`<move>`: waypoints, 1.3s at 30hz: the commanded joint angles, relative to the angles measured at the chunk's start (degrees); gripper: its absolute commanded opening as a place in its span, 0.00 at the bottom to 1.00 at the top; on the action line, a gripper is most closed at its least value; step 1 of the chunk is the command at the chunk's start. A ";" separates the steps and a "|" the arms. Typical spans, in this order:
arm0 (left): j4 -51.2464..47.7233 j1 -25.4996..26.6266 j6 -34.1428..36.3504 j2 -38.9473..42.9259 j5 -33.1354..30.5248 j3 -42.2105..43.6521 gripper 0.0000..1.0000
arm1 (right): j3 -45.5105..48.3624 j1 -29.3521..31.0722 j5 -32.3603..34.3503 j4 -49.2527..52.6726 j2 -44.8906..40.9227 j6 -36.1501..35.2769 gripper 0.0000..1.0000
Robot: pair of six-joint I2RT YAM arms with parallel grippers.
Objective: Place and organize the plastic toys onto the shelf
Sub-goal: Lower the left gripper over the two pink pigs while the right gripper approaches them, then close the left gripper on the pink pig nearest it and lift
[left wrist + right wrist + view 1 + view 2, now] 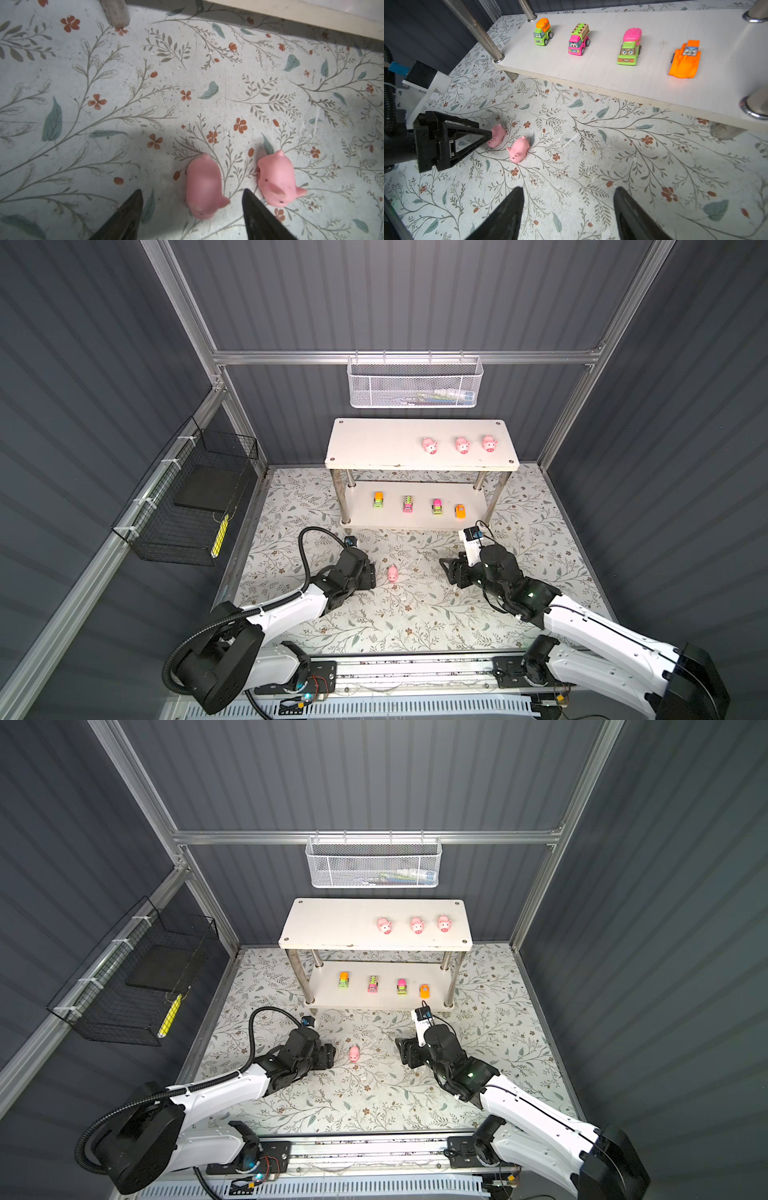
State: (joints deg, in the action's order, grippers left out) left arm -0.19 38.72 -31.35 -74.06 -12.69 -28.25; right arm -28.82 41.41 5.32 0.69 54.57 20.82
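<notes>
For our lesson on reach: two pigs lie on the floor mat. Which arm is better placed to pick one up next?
Left. The left tool, open, straddles one pig, with the other pig just beside it; the right tool, also open, sits farther off.

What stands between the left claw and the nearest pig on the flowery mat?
Nothing visible. The left gripper is open with one pig between its fingertips; a second pig lies just outside them, not blocking.
</notes>
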 commanded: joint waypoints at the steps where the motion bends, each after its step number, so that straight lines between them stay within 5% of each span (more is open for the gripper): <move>1: 0.53 0.65 -0.42 -1.40 -0.47 0.13 0.75 | 0.88 0.21 -0.21 -2.56 0.96 1.06 0.70; 18: 2.40 1.27 0.24 -7.30 0.19 -2.62 0.66 | 1.41 -0.09 -0.55 -5.43 4.54 1.94 0.70; 29: 1.38 1.97 -0.12 -8.04 -0.36 -2.74 0.50 | 1.60 -0.54 -0.93 -6.01 5.58 2.10 0.70; 39: 1.25 2.50 -0.32 -9.57 -0.92 -3.72 0.49 | 1.49 -0.88 -1.50 -6.43 6.61 2.02 0.70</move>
State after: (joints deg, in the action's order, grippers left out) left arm 2.81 40.84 -31.33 -82.37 -13.26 -30.89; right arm -27.73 40.86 4.25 -4.78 60.73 22.52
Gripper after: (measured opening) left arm 0.487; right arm 0.701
